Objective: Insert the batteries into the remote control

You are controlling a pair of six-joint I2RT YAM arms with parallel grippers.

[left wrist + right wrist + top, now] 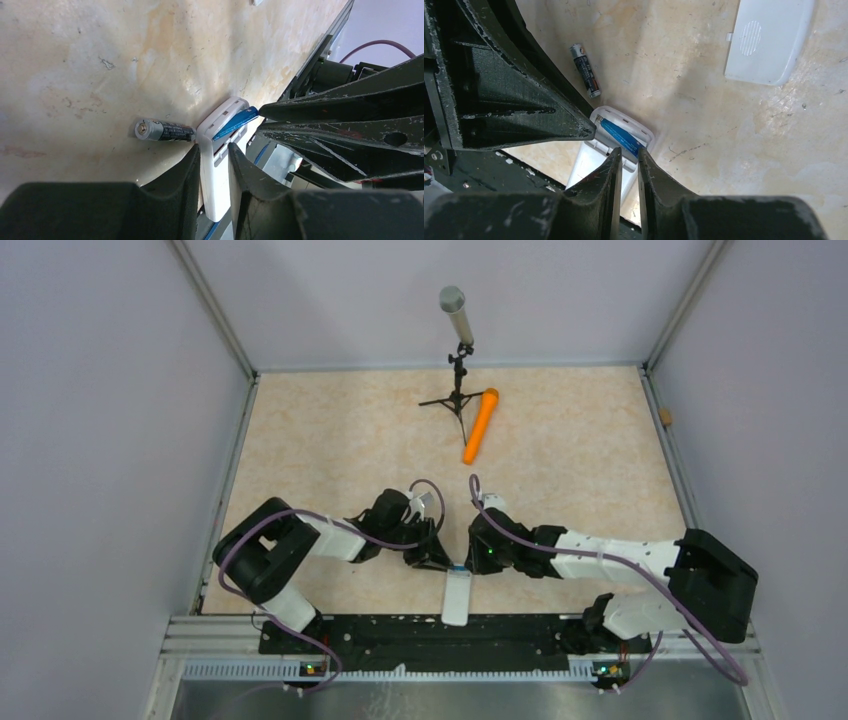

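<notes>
The left gripper is closed around the remote. Both fingers are at the left long side of the white body, just beside the open battery bay. The right gripper comes at the remote from the opposite side. Its two fingers are almost together, pinching one end of the blue battery.

That battery lies slanted in the bay at the far end of the remote. The end away from the gripper is down against the bay's wall, and the pinched end sits at the bay's edge. From the left wrist camera, the right gripper's fingertips meet on the tip of the battery, which pokes out over the side of the remote.

The remote rests back-up on the table, with its bay end pointing away from the arm bases and its other end at the table's near edge. It lies between the two grippers.

The second battery lies flat on the table beside the bay end of the remote, on the left gripper's side. One end is right up against the remote's corner. The white battery cover lies loose on the table, well apart from the remote on the right gripper's side.

Far beyond the remote, a microphone stands on a small tripod near the back wall, and an orange cylinder lies just beside it.
</notes>
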